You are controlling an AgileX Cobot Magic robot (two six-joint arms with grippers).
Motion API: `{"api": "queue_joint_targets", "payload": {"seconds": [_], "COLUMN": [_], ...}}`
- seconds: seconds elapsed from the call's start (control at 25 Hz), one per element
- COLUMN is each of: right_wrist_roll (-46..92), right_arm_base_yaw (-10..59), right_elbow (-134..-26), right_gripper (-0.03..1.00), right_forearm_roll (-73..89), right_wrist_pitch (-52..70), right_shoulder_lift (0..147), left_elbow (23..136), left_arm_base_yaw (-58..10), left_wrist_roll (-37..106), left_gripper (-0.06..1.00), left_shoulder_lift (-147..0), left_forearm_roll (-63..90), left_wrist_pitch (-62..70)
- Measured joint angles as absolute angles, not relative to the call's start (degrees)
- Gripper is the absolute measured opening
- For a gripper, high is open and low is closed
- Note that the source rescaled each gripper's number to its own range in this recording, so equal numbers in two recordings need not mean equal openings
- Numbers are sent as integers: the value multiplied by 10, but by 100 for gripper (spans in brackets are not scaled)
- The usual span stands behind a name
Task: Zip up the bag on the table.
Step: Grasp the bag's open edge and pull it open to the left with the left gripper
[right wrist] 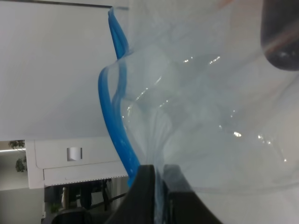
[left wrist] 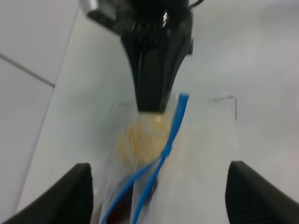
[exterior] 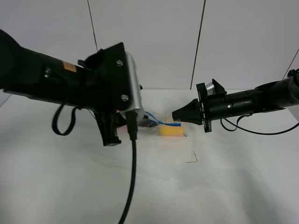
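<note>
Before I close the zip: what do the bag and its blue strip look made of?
The bag: thin clear plastic film, glossy, judging by see-through wrinkles and small bright glints. The seal strip: seemingly thicker opaque blue plastic, smooth, bending in curves rather than creasing.

The clear, crinkly plastic zip-lock bag (right wrist: 210, 116) looked glossy — glints on its creases. Its blue seal strip (left wrist: 179, 114) was smooth plastic; the flat white counter (exterior: 70, 182) and black right claw (exterior: 174, 115) were matt.
</note>
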State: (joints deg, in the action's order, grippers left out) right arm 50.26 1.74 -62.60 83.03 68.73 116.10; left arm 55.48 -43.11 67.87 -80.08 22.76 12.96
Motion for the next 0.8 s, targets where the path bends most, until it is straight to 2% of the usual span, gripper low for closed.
{"api": "queue_joint_targets", "payload": {"seconds": [0.28, 0.8], "right_wrist_roll": [503, 503], "right_arm_base_yaw": [17, 17], "right_elbow": [-626, -626], "right_gripper": [0, 0], "right_forearm_roll": [830, 830], "right_wrist_pitch": [687, 687], "right_shoulder_lift": [1161, 1161], "left_elbow": [555, 552], "left_arm_base_yaw": [-490, -502], "left_wrist_roll": [679, 679], "left_gripper": [79, 79], "left_shoulder_lift": [-890, -986], "left_forearm_roll": [229, 180], "left_wrist_pitch": [-12, -125]}}
